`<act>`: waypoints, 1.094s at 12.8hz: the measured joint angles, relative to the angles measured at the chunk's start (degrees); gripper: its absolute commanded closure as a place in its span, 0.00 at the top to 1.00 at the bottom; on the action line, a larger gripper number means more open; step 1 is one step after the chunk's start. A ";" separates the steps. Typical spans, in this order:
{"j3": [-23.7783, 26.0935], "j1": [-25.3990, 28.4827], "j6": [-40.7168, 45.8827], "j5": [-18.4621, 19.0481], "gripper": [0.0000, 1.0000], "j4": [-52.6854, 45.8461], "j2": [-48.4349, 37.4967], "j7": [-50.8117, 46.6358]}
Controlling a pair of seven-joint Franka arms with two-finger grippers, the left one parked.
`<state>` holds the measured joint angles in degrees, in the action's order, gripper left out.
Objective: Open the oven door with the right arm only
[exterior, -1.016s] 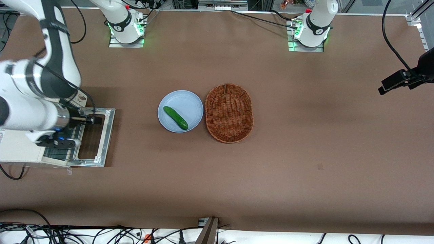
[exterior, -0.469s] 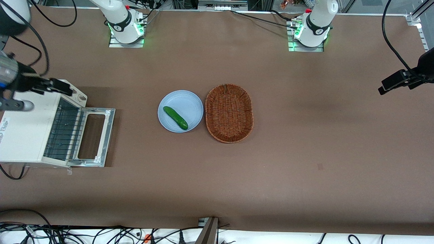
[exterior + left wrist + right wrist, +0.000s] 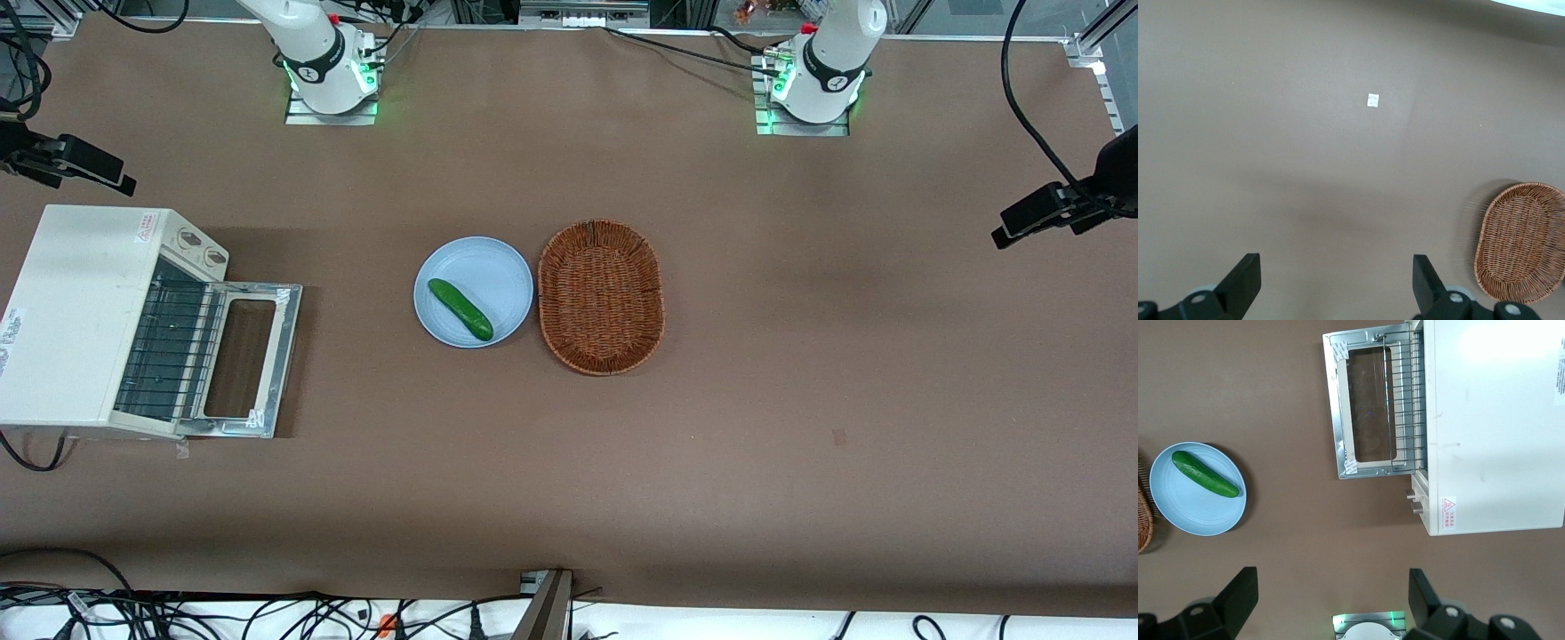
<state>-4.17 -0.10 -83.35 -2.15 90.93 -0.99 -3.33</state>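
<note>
The black gripper hangs spread and empty, high above bare table beyond the stiff, hinged, metal-framed glass oven door, which lies fully open.

Bright, even overhead light, soft shadows, glare on the oven top, basket slightly blurred.

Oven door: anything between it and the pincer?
Nothing visible. The oven door already lies folded down flat in front of the oven. The open pincer hangs high over bare table, farther from the front camera than the oven.
</note>
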 measured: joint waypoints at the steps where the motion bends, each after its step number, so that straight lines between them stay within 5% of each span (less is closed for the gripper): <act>1: 0.89 -0.76 -0.03 0.01 1.00 0.18 0.00 0.00; 14: 1.80 -1.37 -1.35 0.01 1.00 -2.26 1.96 0.00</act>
<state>-2.37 -1.47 -84.70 -2.14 88.67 0.96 -3.33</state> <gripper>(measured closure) 0.000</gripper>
